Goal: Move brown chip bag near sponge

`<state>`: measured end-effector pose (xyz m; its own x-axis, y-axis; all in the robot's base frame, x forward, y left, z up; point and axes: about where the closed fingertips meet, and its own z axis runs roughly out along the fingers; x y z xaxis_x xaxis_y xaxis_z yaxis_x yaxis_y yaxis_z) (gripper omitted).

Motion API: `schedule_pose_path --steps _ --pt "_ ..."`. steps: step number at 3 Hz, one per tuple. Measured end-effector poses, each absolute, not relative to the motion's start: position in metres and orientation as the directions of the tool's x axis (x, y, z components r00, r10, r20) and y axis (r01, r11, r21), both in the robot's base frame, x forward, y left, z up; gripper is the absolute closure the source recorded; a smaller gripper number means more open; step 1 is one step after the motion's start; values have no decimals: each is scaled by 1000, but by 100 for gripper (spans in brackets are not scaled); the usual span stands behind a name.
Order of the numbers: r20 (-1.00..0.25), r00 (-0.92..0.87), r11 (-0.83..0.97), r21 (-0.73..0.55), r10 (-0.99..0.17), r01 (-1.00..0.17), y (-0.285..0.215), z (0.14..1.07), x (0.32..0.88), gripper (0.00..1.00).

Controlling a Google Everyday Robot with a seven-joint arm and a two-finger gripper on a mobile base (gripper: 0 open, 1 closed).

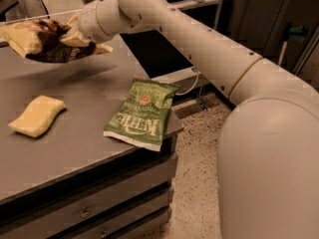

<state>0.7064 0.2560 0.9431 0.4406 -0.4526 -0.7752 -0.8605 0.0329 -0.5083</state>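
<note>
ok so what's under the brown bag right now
The pincer holds the brown bag in the air; under it there is only bare table and its shadow. The sponge lies nearer, not beneath. The bag's underside is unseen.

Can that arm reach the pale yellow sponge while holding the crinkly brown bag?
Probably yes. The gripper holds the dark brown foil chip bag above the grey tabletop at its far side; only bare surface lies between it and the pale yellow sponge.

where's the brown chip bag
Camera view, top left: the crinkly dark brown foil bag hangs in the gripper above the table, behind the pale yellow sponge.
</note>
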Motion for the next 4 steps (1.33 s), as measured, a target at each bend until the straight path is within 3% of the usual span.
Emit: schedule_pose_path --steps 2,4 --pt "-805 295 79 -387 -515 -919 278 889 636 100" --pt "-812 240 82 -332 -532 -940 286 864 617 59"
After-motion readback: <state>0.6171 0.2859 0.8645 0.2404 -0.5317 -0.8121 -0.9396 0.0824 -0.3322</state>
